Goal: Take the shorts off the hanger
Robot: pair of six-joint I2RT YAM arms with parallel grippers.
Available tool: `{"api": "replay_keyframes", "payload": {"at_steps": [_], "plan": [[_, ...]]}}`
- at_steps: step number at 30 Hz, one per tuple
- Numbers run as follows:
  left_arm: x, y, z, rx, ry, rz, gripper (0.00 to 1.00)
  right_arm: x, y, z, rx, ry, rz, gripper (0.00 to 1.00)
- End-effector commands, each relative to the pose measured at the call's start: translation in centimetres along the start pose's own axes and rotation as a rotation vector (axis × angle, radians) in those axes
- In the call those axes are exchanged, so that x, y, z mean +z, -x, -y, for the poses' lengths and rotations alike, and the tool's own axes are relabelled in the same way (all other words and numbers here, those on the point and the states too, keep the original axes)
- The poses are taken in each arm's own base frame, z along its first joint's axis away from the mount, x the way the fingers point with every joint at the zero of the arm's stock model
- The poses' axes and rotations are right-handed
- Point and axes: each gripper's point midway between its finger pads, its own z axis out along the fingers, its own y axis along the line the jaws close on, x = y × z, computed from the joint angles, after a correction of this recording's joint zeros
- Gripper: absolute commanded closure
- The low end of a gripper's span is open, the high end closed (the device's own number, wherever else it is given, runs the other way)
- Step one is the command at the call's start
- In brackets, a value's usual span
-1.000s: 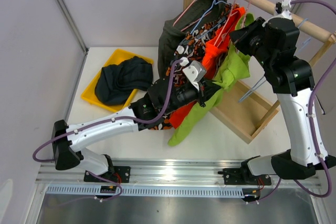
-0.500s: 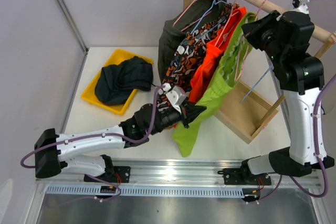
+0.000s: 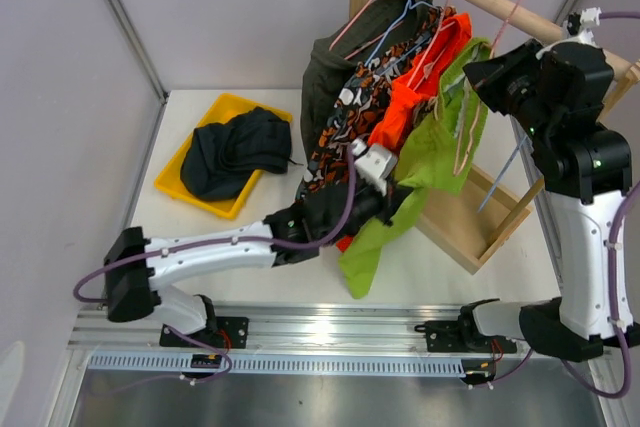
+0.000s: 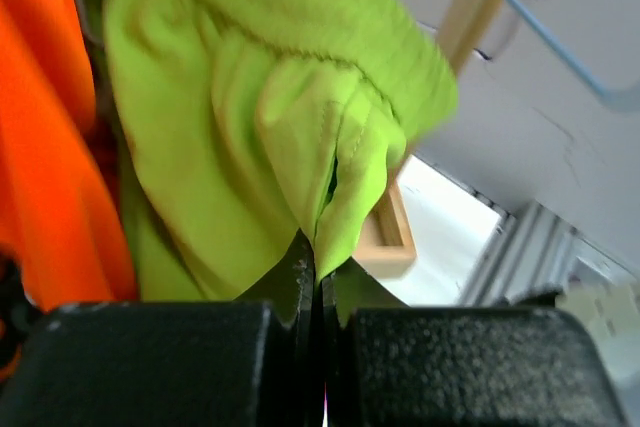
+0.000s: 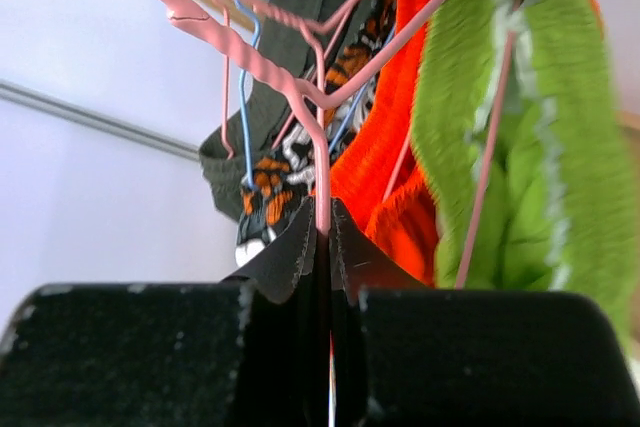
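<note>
Lime green shorts [image 3: 432,152] hang on a pink hanger [image 3: 462,137] in front of the wooden rod [image 3: 600,50]. My right gripper [image 3: 484,73] is shut on that hanger's neck [image 5: 321,152], with its hook held above the rod. My left gripper [image 3: 397,203] is shut on a lower fold of the lime green shorts [image 4: 250,117], which drape below it. Orange shorts [image 3: 410,97], camouflage shorts [image 3: 345,117] and dark olive shorts [image 3: 325,72] hang bunched on the rod's left end. Navy shorts [image 3: 235,152] lie in the yellow tray [image 3: 172,172].
The rack's wooden base frame [image 3: 470,227] lies on the white table right of my left gripper. A blue hanger [image 3: 505,172] dangles beside my right arm. More pink and blue hangers [image 5: 240,67] crowd the rod. Grey walls close in at the back and left.
My left gripper first pulled the green shorts forward and down, then moved back right toward the rack. My right gripper lifted the pink hanger, then settled slightly lower and to the right.
</note>
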Motion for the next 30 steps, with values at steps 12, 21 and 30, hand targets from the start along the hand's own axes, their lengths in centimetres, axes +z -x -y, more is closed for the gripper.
{"api": "replay_keyframes", "payload": {"at_steps": [12, 21, 30], "plan": [[9.1, 7.9, -7.9, -0.025, 0.25, -0.06, 1.0, -12.8, 1.3, -3.0, 0.11, 0.218, 0.006, 1.0], [-6.1, 11.4, -2.8, -0.054, 0.174, 0.05, 1.0, -6.4, 2.8, -2.3, 0.009, 0.096, 0.058, 1.0], [-19.8, 14.9, -9.4, -0.016, 0.378, 0.134, 1.0, -1.7, 4.1, 0.6, -0.011, -0.014, 0.132, 1.0]]}}
